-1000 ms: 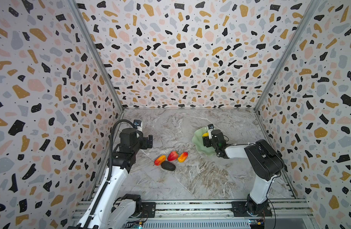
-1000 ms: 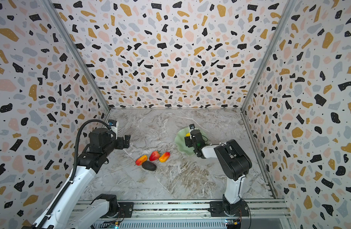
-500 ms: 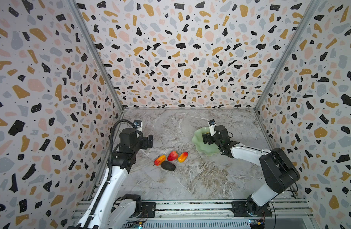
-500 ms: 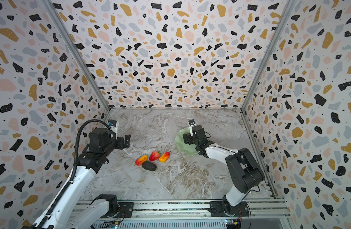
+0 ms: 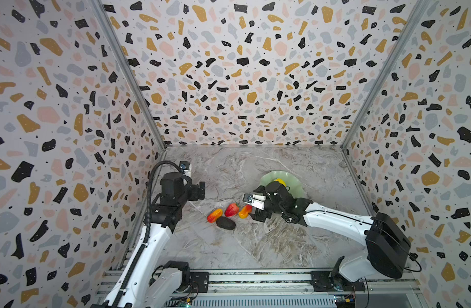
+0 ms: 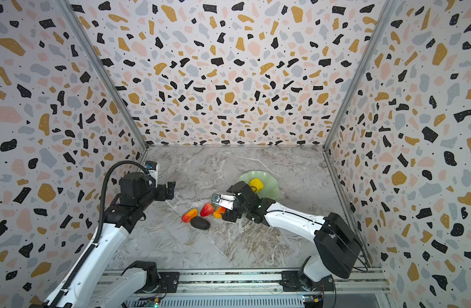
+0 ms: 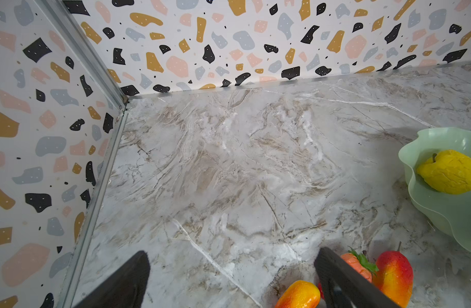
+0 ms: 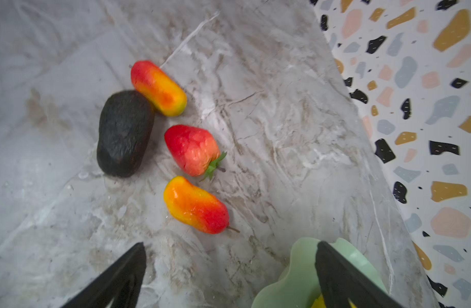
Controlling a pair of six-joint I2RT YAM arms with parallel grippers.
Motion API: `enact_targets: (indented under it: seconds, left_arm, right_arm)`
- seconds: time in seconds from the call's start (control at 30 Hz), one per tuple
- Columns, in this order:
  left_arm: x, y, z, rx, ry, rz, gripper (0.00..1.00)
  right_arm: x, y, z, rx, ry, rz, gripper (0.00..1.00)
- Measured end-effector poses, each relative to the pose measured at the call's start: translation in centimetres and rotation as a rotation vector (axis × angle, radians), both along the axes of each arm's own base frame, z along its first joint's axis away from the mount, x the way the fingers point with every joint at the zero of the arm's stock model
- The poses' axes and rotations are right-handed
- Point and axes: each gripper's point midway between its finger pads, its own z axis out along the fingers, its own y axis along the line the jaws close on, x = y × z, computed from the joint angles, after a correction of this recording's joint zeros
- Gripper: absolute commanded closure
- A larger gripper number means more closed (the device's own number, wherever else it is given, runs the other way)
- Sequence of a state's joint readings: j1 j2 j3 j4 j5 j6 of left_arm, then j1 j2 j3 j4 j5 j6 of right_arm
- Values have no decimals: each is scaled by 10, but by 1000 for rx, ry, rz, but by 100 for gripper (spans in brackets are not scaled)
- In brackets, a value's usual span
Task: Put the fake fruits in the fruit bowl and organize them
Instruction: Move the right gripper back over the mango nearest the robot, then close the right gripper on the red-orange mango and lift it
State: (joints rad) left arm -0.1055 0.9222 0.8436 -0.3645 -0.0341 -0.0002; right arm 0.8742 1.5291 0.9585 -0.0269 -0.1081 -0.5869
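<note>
Right claw point(image 8: 230, 269) wide, empty, facing nearest red-orange-yellow plastic mango point(image 8: 195, 205) on marble worktop point(image 8: 282, 120) for pickup; left claw point(image 7: 234, 280) wide, idle.

Two white-and-black robot arms. The left arm point(image 5: 149, 240) rises steeply at the left side, elbow bent, and its left gripper point(image 7: 233, 254) is held high, jaws spread wide and empty. The right arm point(image 5: 335, 221) stretches low toward the centre, with its right gripper point(image 8: 230, 245) angled downward, jaws wide apart, holding nothing.
</note>
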Motion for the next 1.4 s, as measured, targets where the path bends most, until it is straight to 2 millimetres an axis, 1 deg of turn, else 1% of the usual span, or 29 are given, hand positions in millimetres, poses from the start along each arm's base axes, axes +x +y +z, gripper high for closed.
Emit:
enact_targets:
  seconds: [0.1, 0.2, 0.33, 0.5, 0.67, 0.77, 0.9, 0.97, 1.07, 1.33, 1.4]
  left_arm:
    - [-1, 0, 0, 0, -2, 0, 0]
    - [-1, 0, 0, 0, -4, 0, 0]
    - [-2, 0, -1, 0, -2, 0, 1]
    - [-2, 0, -1, 0, -1, 0, 0]
    - [-2, 0, -2, 0, 0, 0, 0]
    - [-2, 1, -2, 0, 1, 3, 0]
    - [-2, 2, -2, 0, 1, 5, 1]
    - [-2, 2, -2, 0, 1, 6, 0]
    - [-2, 2, -2, 0, 1, 6, 0]
    - [-2, 2, -2, -1, 1, 7, 0]
    - [-2, 2, -2, -1, 1, 7, 0]
  right_arm:
    - [-2, 8, -25, -82, 38, 79, 0]
    - [0, 17, -42, -143, 64, 138, 1]
    - [4, 25, -58, -194, 82, 185, 3]
    - [3, 26, -75, -236, 110, 212, 9]
    - [5, 31, -80, -241, 143, 225, 17]
    - [5, 34, -82, -241, 155, 228, 27]
    - [4, 33, -85, -246, 167, 229, 35]
    - [3, 32, -88, -253, 176, 228, 42]
    - [1, 30, -92, -264, 189, 226, 50]
    - [-1, 26, -97, -280, 214, 221, 64]
    - [-2, 26, -97, -280, 217, 218, 65]
